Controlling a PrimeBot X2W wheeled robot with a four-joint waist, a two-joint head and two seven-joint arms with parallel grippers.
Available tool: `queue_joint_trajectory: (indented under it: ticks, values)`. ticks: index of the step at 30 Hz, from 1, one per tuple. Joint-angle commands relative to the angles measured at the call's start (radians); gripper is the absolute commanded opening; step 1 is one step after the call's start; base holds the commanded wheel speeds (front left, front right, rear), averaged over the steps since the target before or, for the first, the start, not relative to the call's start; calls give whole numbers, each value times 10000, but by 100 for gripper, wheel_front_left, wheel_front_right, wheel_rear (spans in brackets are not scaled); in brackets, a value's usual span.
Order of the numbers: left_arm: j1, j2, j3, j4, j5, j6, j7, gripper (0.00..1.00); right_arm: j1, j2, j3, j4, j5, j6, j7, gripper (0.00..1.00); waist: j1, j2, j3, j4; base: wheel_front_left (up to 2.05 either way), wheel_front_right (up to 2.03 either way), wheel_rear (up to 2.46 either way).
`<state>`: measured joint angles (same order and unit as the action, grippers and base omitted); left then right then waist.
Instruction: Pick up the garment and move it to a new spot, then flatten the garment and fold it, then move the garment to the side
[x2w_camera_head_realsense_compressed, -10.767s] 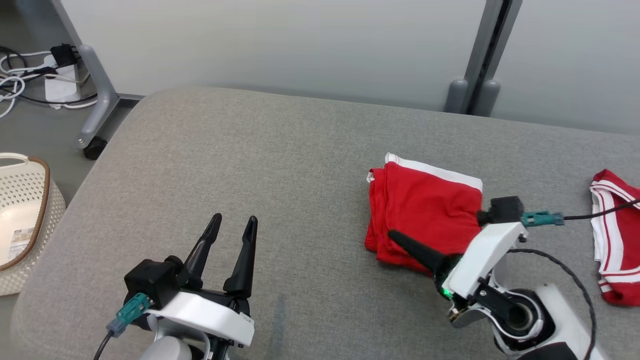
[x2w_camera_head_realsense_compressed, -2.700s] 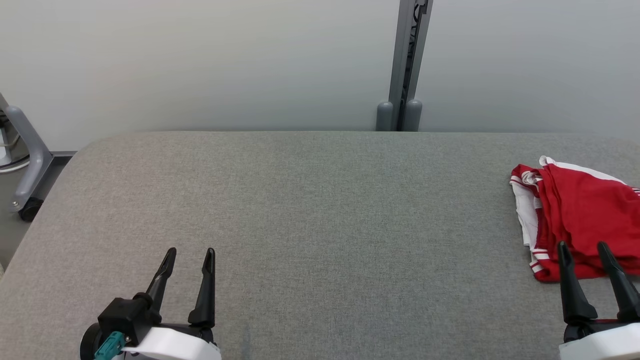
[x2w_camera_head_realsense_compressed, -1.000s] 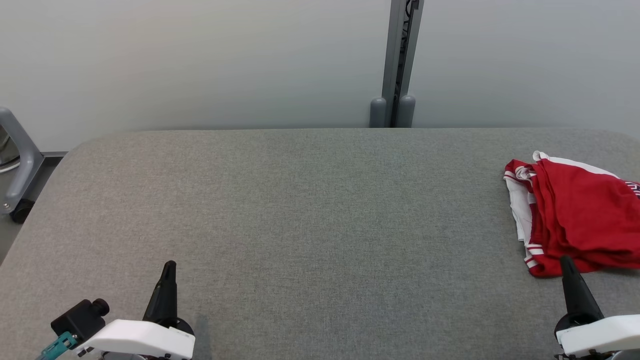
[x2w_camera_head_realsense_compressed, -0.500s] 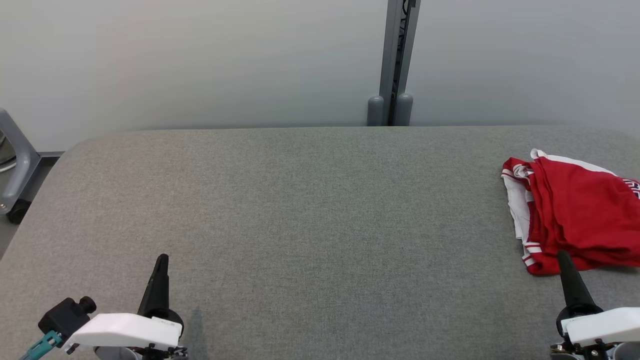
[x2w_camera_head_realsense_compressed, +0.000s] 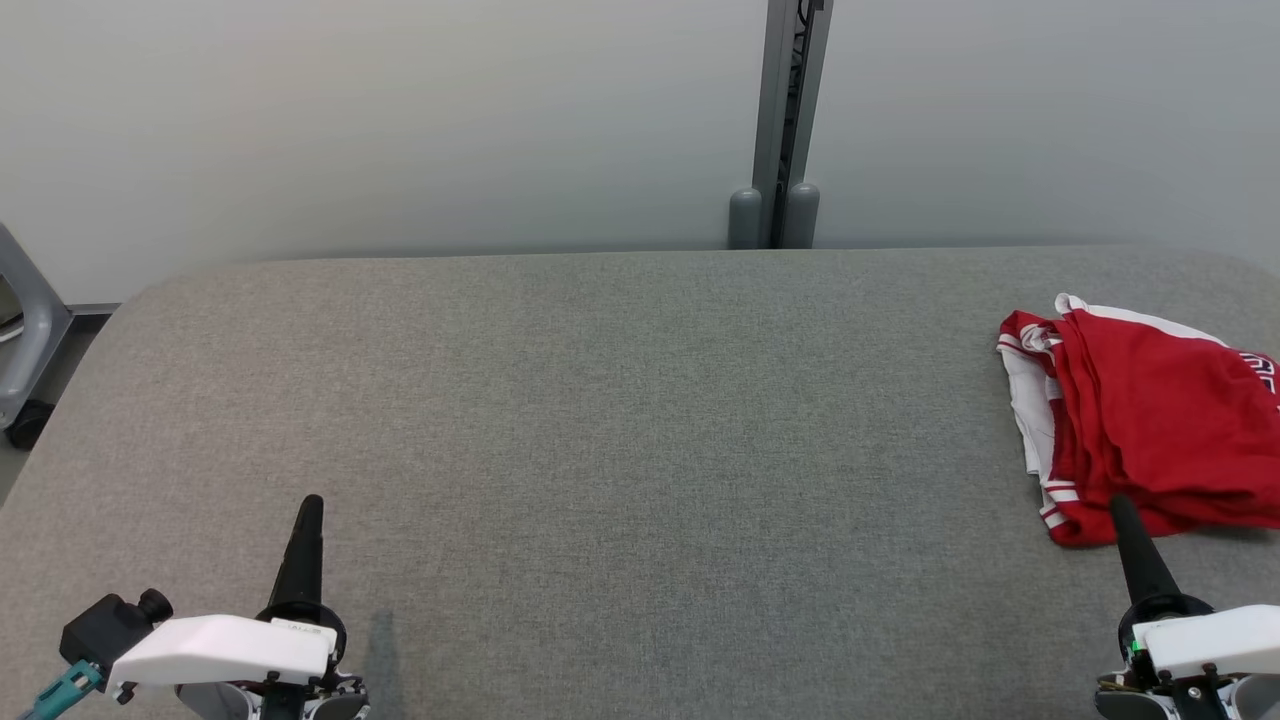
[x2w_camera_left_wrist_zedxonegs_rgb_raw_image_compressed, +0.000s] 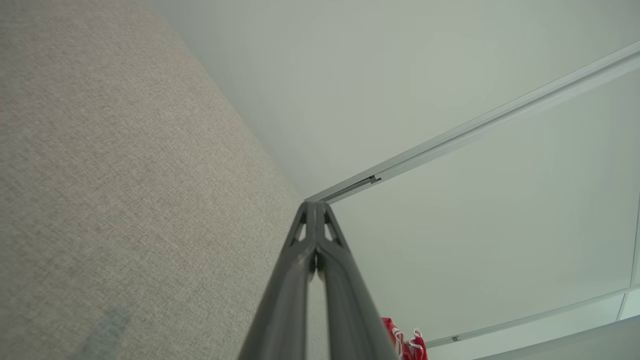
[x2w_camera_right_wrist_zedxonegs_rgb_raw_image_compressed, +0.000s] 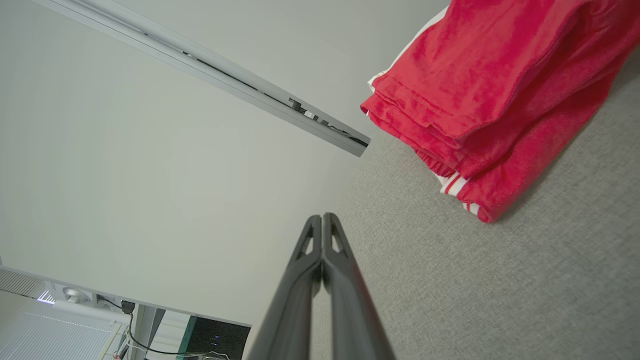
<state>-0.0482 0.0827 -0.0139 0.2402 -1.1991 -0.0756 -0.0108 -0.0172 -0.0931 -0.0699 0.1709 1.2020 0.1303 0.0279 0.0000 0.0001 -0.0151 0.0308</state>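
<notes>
The red garment with white trim lies folded in a stack at the right edge of the grey padded table; its layered red edges fill the upper right of the right wrist view. My right gripper is shut and empty, its tip just short of the garment's near edge, fingers pressed together. At the lower left my left gripper is shut and empty too, far from the garment, fingers closed. A sliver of the garment shows past them.
A pale partition wall with a grey post stands behind the table. A grey frame leg with a caster is off the table's left end. The table's middle is bare fabric.
The head camera has tilted slightly, shifting the scene. The left gripper has closed, and the right one is shut. The garment lies as it was.
</notes>
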Motion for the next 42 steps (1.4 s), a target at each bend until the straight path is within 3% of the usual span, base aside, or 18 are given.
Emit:
queue_joint_trajectory:
  ticks: [1, 42]
  values:
    - [-276, 31, 124, -68, -231, -68, 58, 0, -250, -34, -71, -45, 243, 6, 70, 0, 0, -1, 4, -6, 0, 0, 0]
    - [-579, -220, 1015, 22, -3106, -457, 965, 0, -781, 290, -356, 544, 3111, 7, 664, 0, 0, -1, 125, -212, 0, 0, 0]
